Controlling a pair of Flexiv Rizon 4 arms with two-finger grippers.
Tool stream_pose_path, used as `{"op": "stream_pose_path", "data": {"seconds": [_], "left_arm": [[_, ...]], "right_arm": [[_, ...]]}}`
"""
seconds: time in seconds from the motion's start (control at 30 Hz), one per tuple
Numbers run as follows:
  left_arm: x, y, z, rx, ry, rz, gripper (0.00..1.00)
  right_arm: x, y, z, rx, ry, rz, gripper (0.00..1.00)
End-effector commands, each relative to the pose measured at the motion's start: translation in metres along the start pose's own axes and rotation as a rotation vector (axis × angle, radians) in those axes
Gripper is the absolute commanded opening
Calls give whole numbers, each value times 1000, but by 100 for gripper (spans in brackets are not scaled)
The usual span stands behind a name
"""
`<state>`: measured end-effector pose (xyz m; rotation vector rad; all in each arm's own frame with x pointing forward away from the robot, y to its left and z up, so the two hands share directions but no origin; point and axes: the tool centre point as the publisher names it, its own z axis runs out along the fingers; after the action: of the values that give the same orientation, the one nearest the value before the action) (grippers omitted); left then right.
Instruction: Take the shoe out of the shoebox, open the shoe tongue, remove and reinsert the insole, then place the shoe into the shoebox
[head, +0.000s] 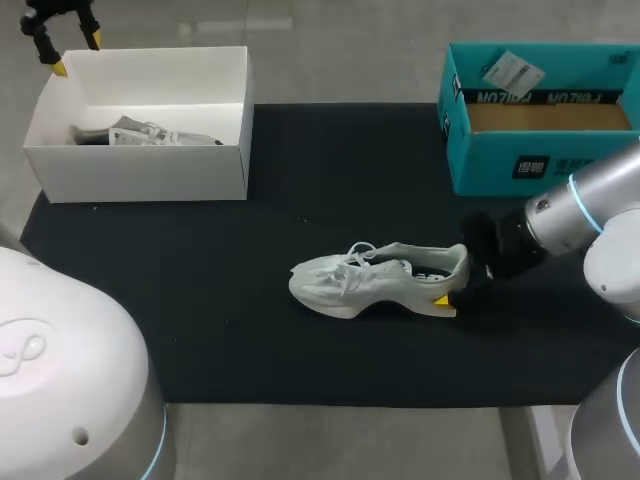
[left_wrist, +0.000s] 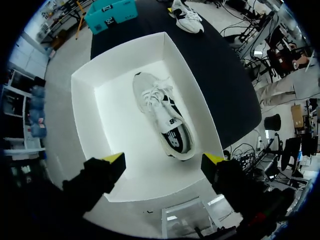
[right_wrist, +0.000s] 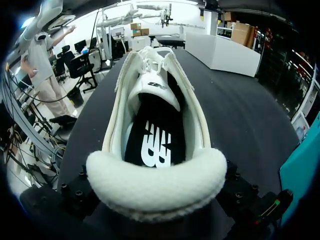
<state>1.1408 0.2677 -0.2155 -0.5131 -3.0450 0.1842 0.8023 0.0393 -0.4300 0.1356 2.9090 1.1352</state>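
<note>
A white shoe (head: 380, 280) stands upright in the middle of the black mat (head: 230, 330), toe to the left. My right gripper (head: 455, 287) is at its heel, one yellow tip showing against the near side. In the right wrist view the padded heel collar (right_wrist: 155, 185) fills the space between the fingers, which press on it from both sides; the tongue (right_wrist: 152, 87) is lifted and the black insole (right_wrist: 155, 145) shows inside. My left gripper (head: 77, 55) hangs open above the far left corner of the white shoebox (head: 140, 175). A second shoe (left_wrist: 162, 117) lies in that box (left_wrist: 85, 100), under the open left gripper (left_wrist: 163, 159).
A teal cardboard box (head: 500, 160) stands open at the back right, just behind my right arm (head: 590, 205). Black mat stretches between the two boxes and in front of the shoe.
</note>
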Motion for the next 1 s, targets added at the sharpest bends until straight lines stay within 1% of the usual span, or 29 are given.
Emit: {"op": "stream_pose_path", "data": {"seconds": [0.03,0.07,0.1,0.13,0.2,0.23,0.27,0.33,0.37,1.0], "left_arm": [[21,-16,-17,-125,71,-420,100],[26,-20,-20,-103,45,-476,100],[29,-23,-23,-118,65,-561,100],[33,-28,-25,-142,36,-630,100],[38,-40,-29,-142,25,-709,100],[41,-49,-31,-162,9,-712,100],[43,-56,-32,-149,12,-734,100],[47,-73,-31,-175,8,-747,100],[48,-84,-31,-187,8,-701,100],[48,-84,-31,-187,8,-701,100]], "right_arm": [[-2,-1,5,3,-2,0,0],[-2,-1,5,3,-2,0,0],[-2,-1,5,3,-2,0,0],[-2,-1,5,3,-2,0,0],[-2,-1,5,3,-2,0,0],[-2,-1,5,3,-2,0,0],[-2,-1,5,3,-2,0,0],[-2,-1,5,3,-2,0,0],[-2,-1,5,3,-2,0,0],[-2,-1,5,3,-2,0,0]]}}
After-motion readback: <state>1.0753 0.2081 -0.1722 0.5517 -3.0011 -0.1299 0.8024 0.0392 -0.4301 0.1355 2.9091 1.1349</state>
